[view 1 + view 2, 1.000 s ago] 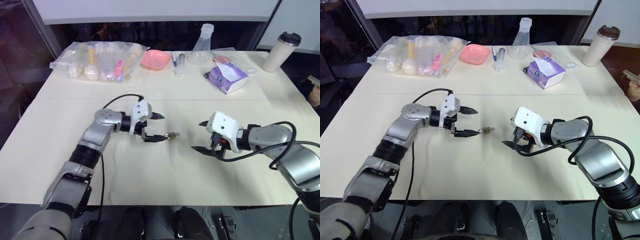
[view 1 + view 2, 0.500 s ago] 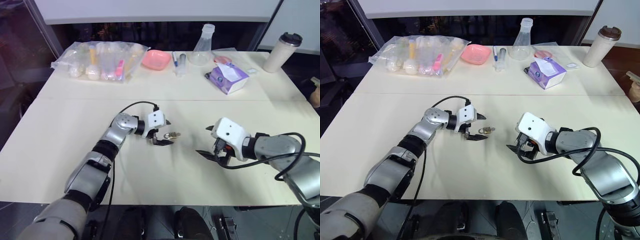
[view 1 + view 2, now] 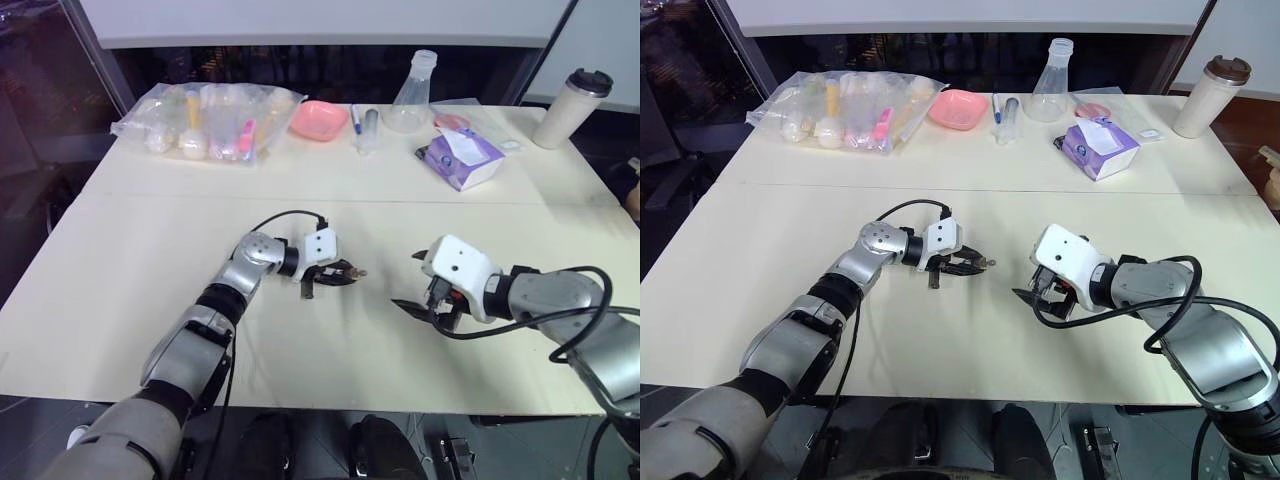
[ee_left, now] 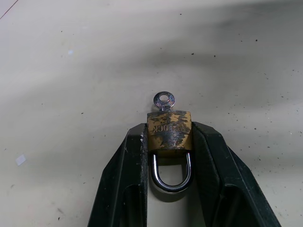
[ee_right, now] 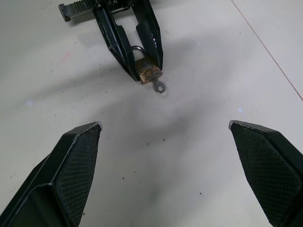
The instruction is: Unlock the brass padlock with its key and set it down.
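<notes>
At centre frame, the left gripper (image 4: pixel 169 142) clamps its black fingers on the small tarnished brass padlock (image 4: pixel 169 133), silver key (image 4: pixel 164 100) in its keyhole; stamped lettering partly readable. The right gripper (image 5: pixel 165 130) gapes wide, empty, lower right.

Pale cream surface (image 3: pixel 150 250), seam line across it. Along far edge: clear bag of bottles (image 3: pixel 205 122), pink dish (image 3: pixel 319 118), glass flask (image 3: pixel 413 93), purple tissue pack (image 3: pixel 460 158), lidded travel cup (image 3: pixel 575 106) at the far right corner.
</notes>
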Motion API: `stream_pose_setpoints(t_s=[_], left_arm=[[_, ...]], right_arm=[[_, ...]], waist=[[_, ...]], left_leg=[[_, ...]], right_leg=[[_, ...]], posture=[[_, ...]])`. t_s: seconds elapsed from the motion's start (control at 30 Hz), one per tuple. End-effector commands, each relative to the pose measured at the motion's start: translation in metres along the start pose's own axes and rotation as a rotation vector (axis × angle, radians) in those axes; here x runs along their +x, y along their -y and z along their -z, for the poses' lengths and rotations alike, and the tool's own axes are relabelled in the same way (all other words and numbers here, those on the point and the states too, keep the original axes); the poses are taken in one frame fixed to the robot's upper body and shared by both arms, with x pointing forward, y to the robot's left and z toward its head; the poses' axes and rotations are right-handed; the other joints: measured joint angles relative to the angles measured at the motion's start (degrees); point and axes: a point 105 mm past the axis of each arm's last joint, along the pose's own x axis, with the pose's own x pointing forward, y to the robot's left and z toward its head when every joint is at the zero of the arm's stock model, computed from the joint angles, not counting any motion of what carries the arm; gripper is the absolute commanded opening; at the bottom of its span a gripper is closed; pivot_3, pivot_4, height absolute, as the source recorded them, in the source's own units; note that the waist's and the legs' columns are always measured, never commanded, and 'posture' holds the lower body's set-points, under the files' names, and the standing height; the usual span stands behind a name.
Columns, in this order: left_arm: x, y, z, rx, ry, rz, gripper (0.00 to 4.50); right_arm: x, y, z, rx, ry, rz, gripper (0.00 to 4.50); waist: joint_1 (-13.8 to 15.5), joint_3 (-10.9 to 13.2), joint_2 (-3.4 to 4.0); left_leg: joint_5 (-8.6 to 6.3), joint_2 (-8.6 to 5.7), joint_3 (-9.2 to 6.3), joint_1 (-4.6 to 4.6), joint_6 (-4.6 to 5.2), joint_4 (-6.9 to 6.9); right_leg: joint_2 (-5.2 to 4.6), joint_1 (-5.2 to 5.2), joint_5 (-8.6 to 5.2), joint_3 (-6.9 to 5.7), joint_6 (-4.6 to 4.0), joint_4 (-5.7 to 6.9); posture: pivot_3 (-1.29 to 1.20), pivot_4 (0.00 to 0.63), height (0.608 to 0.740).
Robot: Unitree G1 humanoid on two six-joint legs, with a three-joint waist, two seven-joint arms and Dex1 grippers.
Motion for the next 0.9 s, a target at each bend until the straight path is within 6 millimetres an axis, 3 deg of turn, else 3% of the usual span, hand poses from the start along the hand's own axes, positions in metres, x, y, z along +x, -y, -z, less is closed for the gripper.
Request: stream_pose_setpoints(t_s=[0.03, 0.1, 0.2, 0.33, 0.63, 0.9], left_arm=[[-0.011, -0.009, 0.006, -0.015, -0.037, -0.048, 0.74], [-0.020, -0.016, -0.001, -0.015, -0.011, -0.060, 0.74], [-0.044, -0.033, -0.035, 0.008, 0.090, -0.056, 0.74], [-0.062, -0.039, -0.063, 0.030, 0.156, -0.023, 0.74], [-0.080, -0.033, -0.074, 0.068, 0.155, 0.042, 0.74], [-0.079, -0.026, -0.070, 0.083, 0.144, 0.061, 0.74]], right_arm=[[0.000, 0.009, -0.011, -0.090, 0.027, 0.045, 4.50], [0.005, 0.012, -0.015, -0.131, 0.040, 0.069, 4.50], [0.019, 0.022, -0.028, -0.290, 0.091, 0.138, 4.50], [0.030, 0.018, -0.047, -0.455, 0.202, 0.157, 4.50], [0.051, 0.021, -0.069, -0.746, 0.316, 0.252, 4.50], [0.061, 0.016, -0.074, -0.797, 0.347, 0.227, 4.50]], waist=[[-0.1, 0.0, 0.00], [-0.2, 0.0, 0.00], [-1.1, 0.0, -0.01], [-1.3, 0.0, 0.00], [-1.5, 0.0, 0.00], [-1.4, 0.0, -0.01]], left_leg=[[0.00, 0.00, 0.00, 0.00, 0.00, 0.00], [0.00, 0.00, 0.00, 0.00, 0.00, 0.00], [0.01, 0.03, 0.04, -0.06, -0.01, -0.02], [0.04, 0.05, 0.05, -0.28, -0.06, -0.07], [0.21, -0.01, 0.17, -0.38, -0.36, -0.01], [0.24, 0.01, 0.18, -0.39, -0.40, -0.01]], right_leg=[[0.00, 0.00, 0.00, 0.00, 0.00, 0.00], [0.01, -0.03, 0.00, 0.00, 0.00, 0.02], [0.07, -0.19, 0.00, 0.00, 0.00, 0.10], [0.16, -0.49, 0.00, -0.01, 0.00, 0.17], [0.12, -0.52, -0.01, 0.00, 0.02, 0.12], [0.11, -0.56, -0.01, 0.01, 0.02, 0.16]], posture=[[0.00, 0.150, 0.715], [0.00, 0.150, 0.715], [0.00, 0.150, 0.715], [0.00, 0.150, 0.715], [0.00, 0.150, 0.715], [0.00, 0.150, 0.715]])
